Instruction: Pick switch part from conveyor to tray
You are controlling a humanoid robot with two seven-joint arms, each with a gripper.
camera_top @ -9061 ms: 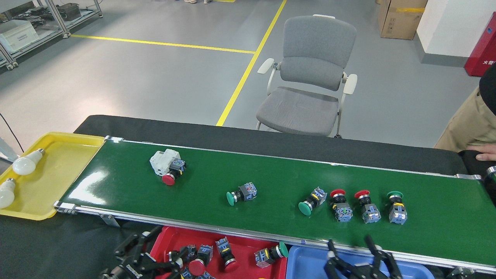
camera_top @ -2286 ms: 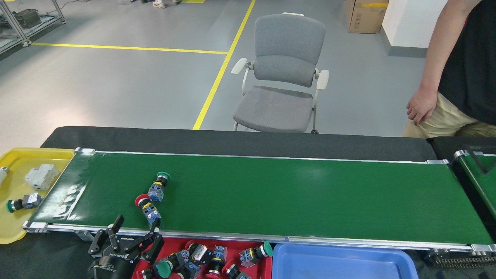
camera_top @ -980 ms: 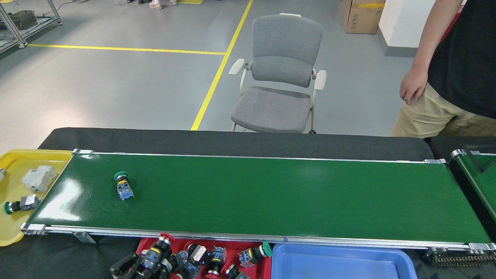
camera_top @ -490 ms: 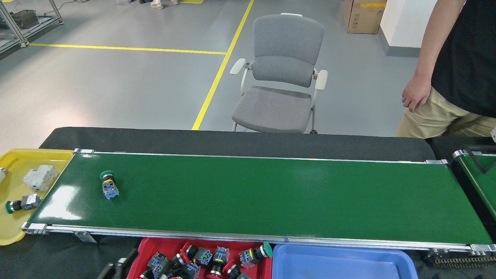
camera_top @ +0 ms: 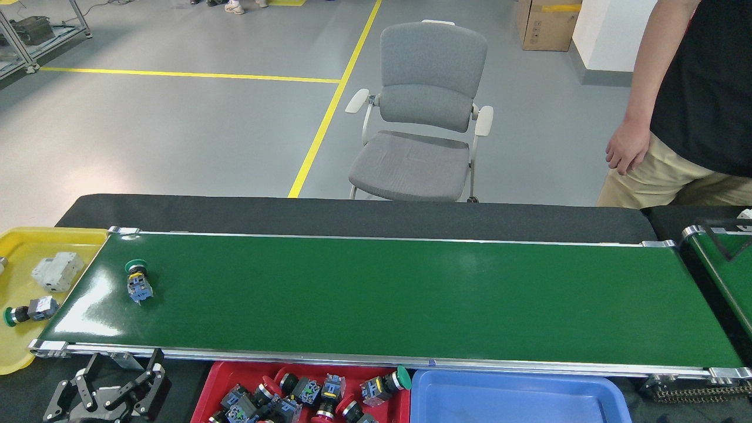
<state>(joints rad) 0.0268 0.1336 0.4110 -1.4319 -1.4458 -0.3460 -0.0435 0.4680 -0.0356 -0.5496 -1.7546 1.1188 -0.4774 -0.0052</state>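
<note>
While the left claw (camera_top: 111, 390) hangs low at the bottom left with its black fingers (camera_top: 154, 379) spread wide and nothing in them, the right claw is out of sight. Just to the right of the left claw sits the red tray (camera_top: 202, 393), which holds a pile of switch parts (camera_top: 305, 393) with red and green buttons. A blue tray (camera_top: 517, 399) touches its right side. Above the trays runs the long green conveyor (camera_top: 411, 299). One switch part with a green button (camera_top: 137, 281) lies on the conveyor, near its left end. Past that end is a yellow tray (camera_top: 23, 346) with a white block (camera_top: 57, 271) and another green-button switch (camera_top: 26, 310) in it. A grey chair (camera_top: 423, 123) stands behind the conveyor, and a person (camera_top: 687, 106) stands at the far right.
</note>
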